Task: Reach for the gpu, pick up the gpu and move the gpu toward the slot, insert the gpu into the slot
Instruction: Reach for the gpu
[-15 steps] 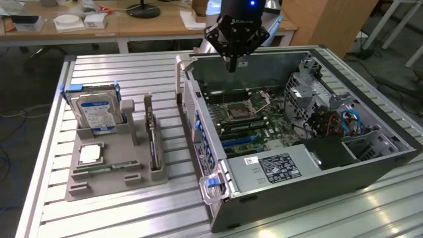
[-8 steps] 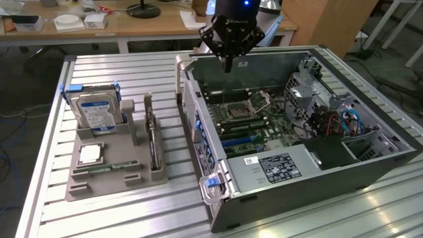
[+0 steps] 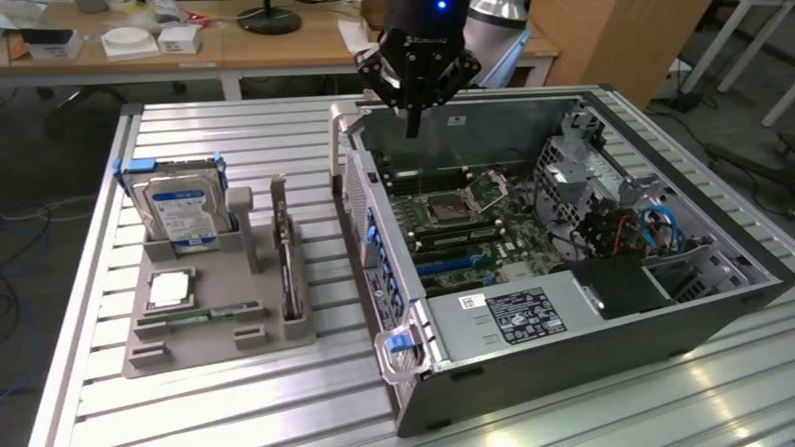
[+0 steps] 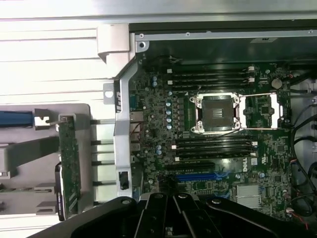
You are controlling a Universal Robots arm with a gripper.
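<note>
The gpu [image 3: 289, 268] stands on edge in a grey holder [image 3: 211, 352] at the exterior view's left; it is a thin green card with a black cooler on one face. The wrist view shows it as a green strip [image 4: 68, 163] outside the case wall. My gripper [image 3: 410, 126] hangs shut and empty above the far end of the open computer case, well away from the gpu. Its black fingers [image 4: 163, 218] point down over the motherboard. The blue slot [image 3: 450, 265] [image 4: 195, 176] lies on the motherboard, with nothing in it.
The holder also carries a blue-labelled hard drive [image 3: 184, 209], a processor chip [image 3: 168, 289] and a memory stick [image 3: 199, 317]. The open case [image 3: 695, 289] lies on a slatted metal table [image 3: 249, 130]. Its side wall [image 3: 360, 214] stands between holder and motherboard.
</note>
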